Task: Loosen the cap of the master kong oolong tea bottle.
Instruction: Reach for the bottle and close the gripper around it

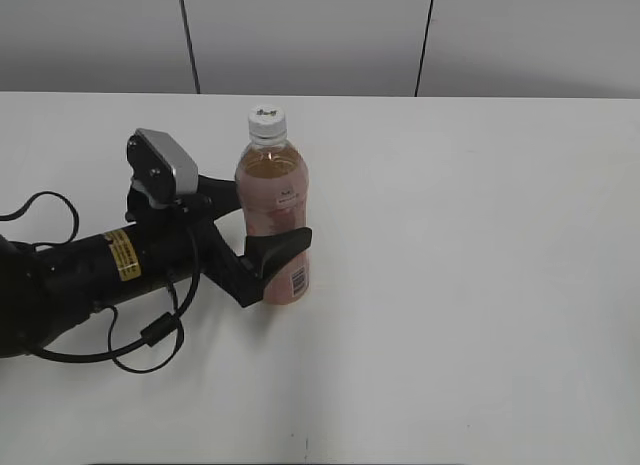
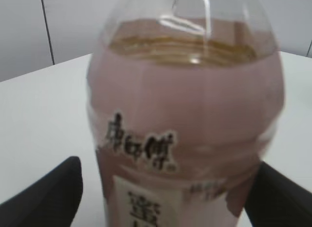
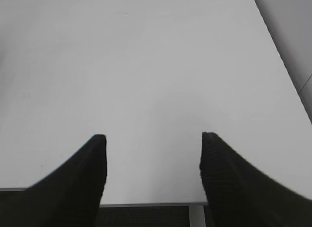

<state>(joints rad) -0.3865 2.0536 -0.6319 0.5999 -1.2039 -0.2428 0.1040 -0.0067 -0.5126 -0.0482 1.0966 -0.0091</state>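
Note:
The master kong oolong tea bottle (image 1: pixel 275 200) stands upright on the white table (image 1: pixel 470 285), amber tea above a pale pink label. Its white cap (image 1: pixel 267 119) sits on top with a dark mark. My left gripper (image 1: pixel 268 217) reaches in from the left and straddles the bottle's lower body. In the left wrist view the bottle (image 2: pixel 185 114) fills the frame between the two fingers (image 2: pixel 168 188); a thin gap shows at the left finger, and the cap is out of view there. My right gripper (image 3: pixel 153 139) is open and empty over bare table, outside the exterior view.
The left arm's black body and looping cable (image 1: pixel 140 340) are above the table at the left. A grey panelled wall (image 1: pixel 320 35) runs behind the table's far edge. The right wrist view shows the table's near edge (image 3: pixel 151 203).

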